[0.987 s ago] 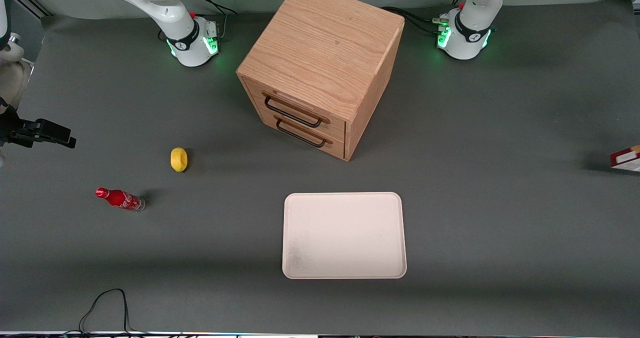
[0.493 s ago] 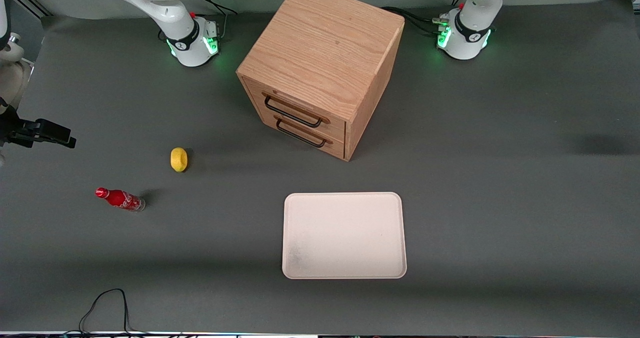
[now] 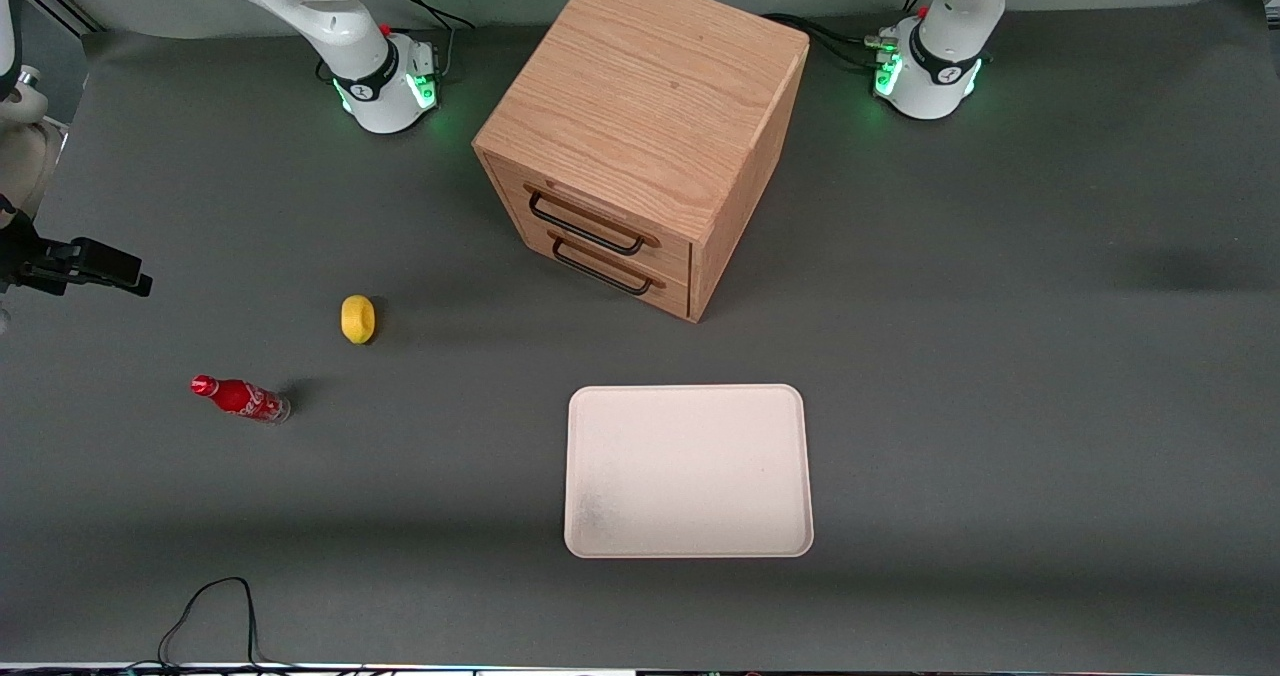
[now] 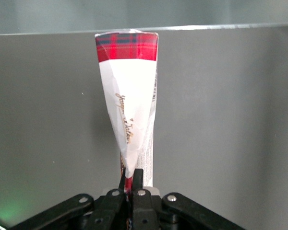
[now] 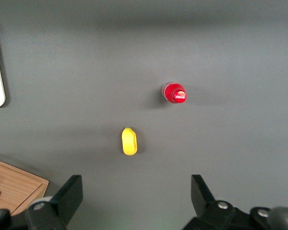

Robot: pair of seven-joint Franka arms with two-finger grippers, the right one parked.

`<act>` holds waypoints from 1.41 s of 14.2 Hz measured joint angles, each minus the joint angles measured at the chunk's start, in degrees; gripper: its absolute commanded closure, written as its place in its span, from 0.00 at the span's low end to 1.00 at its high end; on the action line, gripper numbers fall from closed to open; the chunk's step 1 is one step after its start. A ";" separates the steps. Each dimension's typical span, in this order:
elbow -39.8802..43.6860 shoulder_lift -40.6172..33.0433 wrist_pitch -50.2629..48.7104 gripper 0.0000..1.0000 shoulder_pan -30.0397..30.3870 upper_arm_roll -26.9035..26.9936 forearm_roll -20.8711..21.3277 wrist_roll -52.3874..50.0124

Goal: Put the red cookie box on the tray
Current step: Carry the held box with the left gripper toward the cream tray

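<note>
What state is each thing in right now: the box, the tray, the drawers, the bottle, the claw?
Cookie box: gripped at one end by the claw, off the table, out of the front view.
Claw: shut on the box.
Tray: flat on the table, nothing on it.
Cabinet: both drawers closed.
Cola bottle: upright, capped.
Lemon: resting on the table.

White arm bases [image 3: 925,66] with green lights, black cables, black claw [image 4: 133,184] with silver screws
</note>
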 measured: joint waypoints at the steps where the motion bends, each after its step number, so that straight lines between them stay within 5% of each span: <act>1: 0.03 0.07 -0.48 1.00 -1.84 -0.69 -0.03 0.01; 7: 0.66 0.19 -1.57 1.00 -21.63 -4.03 0.06 -0.43; 16: 0.79 0.42 -2.99 1.00 -42.76 -7.86 1.83 -0.38; 20: 0.94 1.29 -1.83 1.00 -47.38 -11.18 1.69 -0.17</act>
